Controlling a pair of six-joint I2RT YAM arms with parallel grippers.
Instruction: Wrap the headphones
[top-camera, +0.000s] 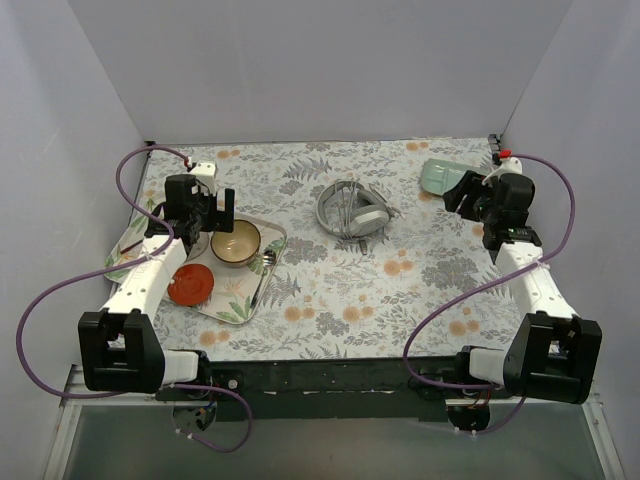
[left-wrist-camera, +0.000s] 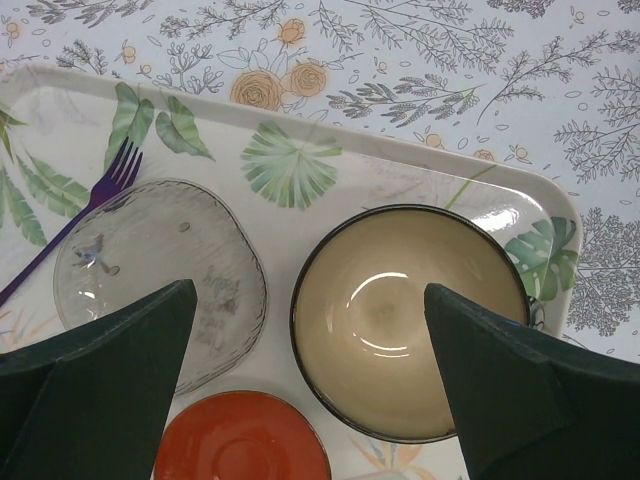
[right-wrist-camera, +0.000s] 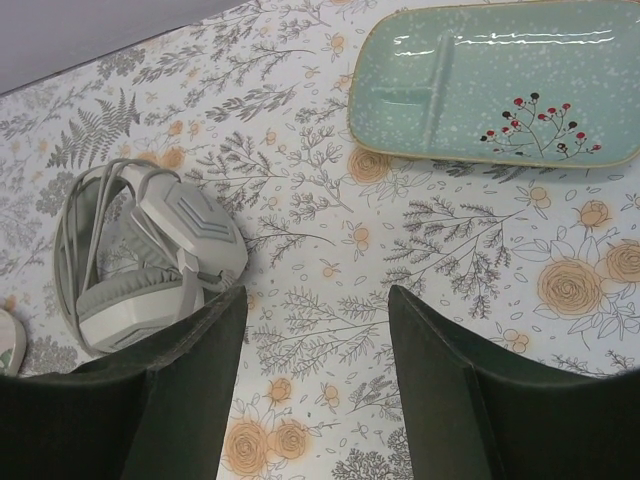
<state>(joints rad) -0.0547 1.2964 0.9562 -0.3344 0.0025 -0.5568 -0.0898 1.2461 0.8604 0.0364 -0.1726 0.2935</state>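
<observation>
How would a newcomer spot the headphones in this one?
On the floral tablecloth, look to the far middle, between the leaf-print tray on the left and the mint-green dish at the far right. The headphones lie there alone: white-and-grey, with padded earcups and a thin cable. Nothing else here is padded or corded.

A finger (right-wrist-camera: 160, 400) is covering the headphones' (right-wrist-camera: 190, 225) lower edge at lower left. The dish (right-wrist-camera: 480, 90) is running off the frame's upper right.

surface: floral table (top-camera: 400, 290) | on it: leaf-print tray (top-camera: 235, 302) left; headphones (top-camera: 352, 210) centre; mint-green dish (top-camera: 438, 176) far right
</observation>
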